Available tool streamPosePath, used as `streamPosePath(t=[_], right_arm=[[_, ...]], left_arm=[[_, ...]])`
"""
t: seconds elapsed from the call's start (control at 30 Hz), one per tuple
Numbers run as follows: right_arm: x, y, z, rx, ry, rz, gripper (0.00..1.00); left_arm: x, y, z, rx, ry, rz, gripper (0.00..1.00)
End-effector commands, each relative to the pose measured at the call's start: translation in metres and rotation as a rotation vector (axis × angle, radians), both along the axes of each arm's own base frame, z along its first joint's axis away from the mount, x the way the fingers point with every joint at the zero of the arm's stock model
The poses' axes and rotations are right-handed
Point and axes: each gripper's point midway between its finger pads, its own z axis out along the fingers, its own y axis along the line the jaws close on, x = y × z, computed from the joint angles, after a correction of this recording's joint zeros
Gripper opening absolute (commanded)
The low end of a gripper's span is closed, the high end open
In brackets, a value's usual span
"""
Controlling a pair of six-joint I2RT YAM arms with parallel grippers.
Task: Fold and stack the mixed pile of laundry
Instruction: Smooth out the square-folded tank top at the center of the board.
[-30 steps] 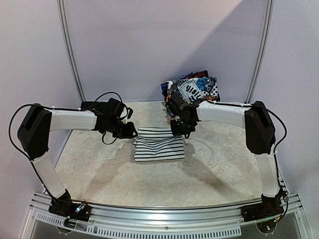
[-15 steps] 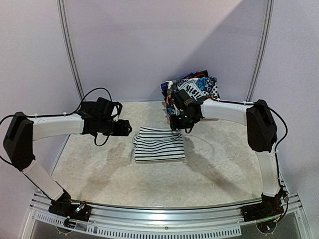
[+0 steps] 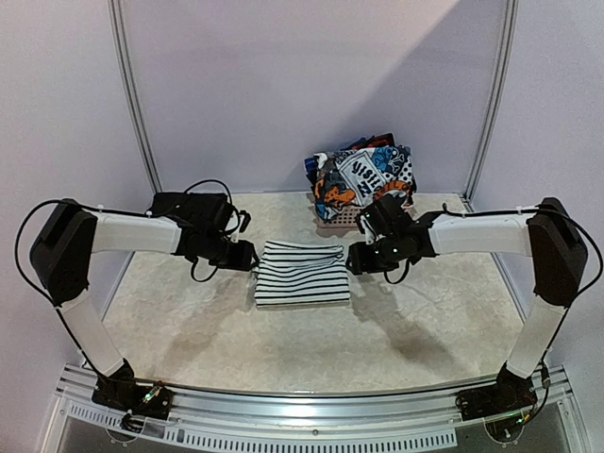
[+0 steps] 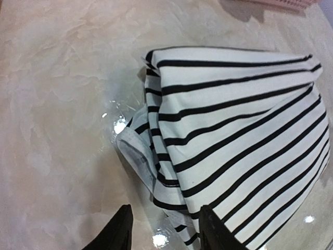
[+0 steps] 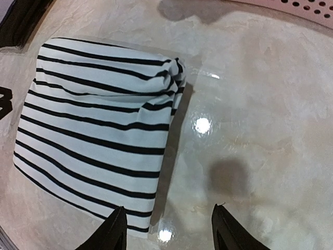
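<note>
Jaws on both sides are spread with nothing pinched. The left gripper (image 3: pixel 247 255) sits at the left edge of the striped garment (image 3: pixel 300 274), and in its wrist view one fingertip overlaps the cloth edge without clamping it. The right gripper (image 3: pixel 354 260) hangs just off the garment's right edge, over bare table (image 3: pixel 189 330).

So I'd say the fold on this piece is basically done. It's lying mid-table between the two grippers as a flat, tidy rectangle, and it looks like the base of the stack. Its long axis runs side to side, gripper to gripper, and the black stripes run along that axis too. The far-right corner is a bit bunched, and a loose hem pokes out on the left side.

The rest of the laundry pile (image 3: pixel 363 175) is heaped in the pink basket (image 3: pixel 342 220) at the back, graphic print on top, well apart from the folded one.

The next move is probably bringing both grippers in on the striped garment.
</note>
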Motion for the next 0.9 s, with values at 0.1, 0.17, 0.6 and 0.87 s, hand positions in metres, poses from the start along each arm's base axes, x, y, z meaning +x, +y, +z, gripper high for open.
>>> streamPosePath(t=[0.1,0.17,0.6,0.87], right_arm=[[-0.022,0.01,0.014,0.123,-0.023,0.012,0.53],[-0.034,0.021,0.007,0.137,0.008,0.052,0.53],[-0.053,0.051,-0.022,0.109,0.057,0.094,0.53],[-0.053,0.049,-0.037,0.085,0.074,0.065,0.53]], left_arm=[[0.005,0.0,-0.017,0.058,0.003,-0.003,0.39],[0.008,0.0,-0.021,0.066,0.0,-0.005,0.38],[0.006,-0.021,-0.032,-0.013,0.04,-0.075,0.24],[-0.01,-0.036,-0.015,-0.075,0.044,-0.104,0.0]])
